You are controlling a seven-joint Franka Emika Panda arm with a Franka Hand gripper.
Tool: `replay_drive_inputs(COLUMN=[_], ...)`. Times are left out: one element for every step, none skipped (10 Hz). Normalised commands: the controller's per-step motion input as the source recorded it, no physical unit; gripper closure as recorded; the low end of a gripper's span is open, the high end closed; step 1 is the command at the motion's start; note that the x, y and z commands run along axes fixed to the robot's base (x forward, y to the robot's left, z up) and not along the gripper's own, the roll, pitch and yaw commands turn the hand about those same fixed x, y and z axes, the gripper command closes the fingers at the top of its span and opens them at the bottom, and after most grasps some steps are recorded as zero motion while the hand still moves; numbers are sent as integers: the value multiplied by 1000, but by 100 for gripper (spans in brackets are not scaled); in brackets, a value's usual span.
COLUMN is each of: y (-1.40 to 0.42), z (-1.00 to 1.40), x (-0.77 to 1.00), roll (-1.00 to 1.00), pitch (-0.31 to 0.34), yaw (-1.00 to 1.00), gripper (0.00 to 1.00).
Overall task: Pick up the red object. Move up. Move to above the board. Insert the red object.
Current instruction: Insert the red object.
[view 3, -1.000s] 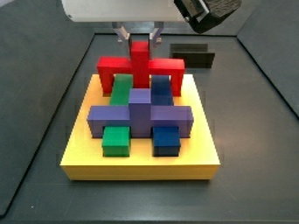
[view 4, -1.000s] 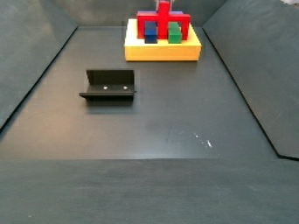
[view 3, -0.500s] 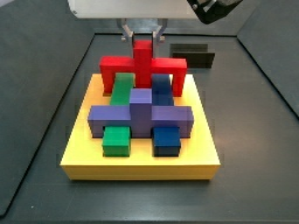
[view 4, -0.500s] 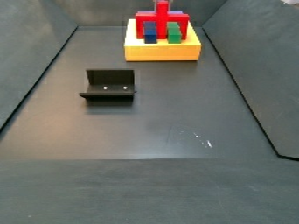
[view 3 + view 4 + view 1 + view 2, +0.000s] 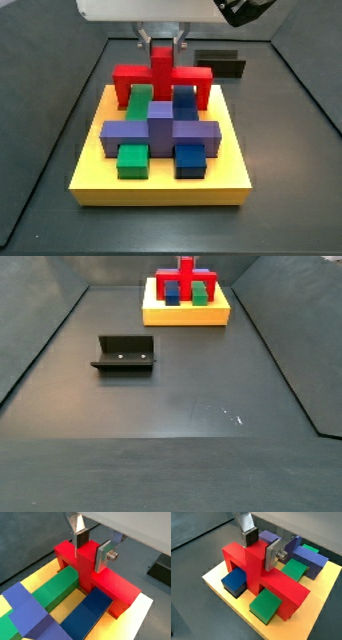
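In a wrist view my gripper (image 5: 91, 544) clamps the red object's (image 5: 100, 577) post, its legs straddling the green and blue blocks on the board (image 5: 143, 629). In a side view the red object (image 5: 162, 76) sits at the board's (image 5: 160, 185) far end; I should press straight down, keeping it level.

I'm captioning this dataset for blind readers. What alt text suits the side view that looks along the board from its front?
The tool grips the upright post of the red object, which straddles a green block and a blue block at the far end of the yellow board. A purple cross-shaped block sits nearer; the dark fixture stands behind.
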Motion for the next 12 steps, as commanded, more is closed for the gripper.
replay_drive_inputs(y=[0,0,89,120,0,0,0,0,60,57,0,0], z=[3,100,117,80,-83,-146,-194,-240,-6,0,-14,-46], x=[0,57,146,157,111,0,0,-34,-203,-249,0,-66], roll=[-316,-386,-416,-413,-231,-107,-30,0,-23,0,109,101], pitch=[0,0,3,1,20,11,34,33,0,0,0,0], yaw=[0,0,0,0,0,0,0,0,0,137,300,326], gripper=[100,100,100,100,100,100,100,100,100,100,100,100])
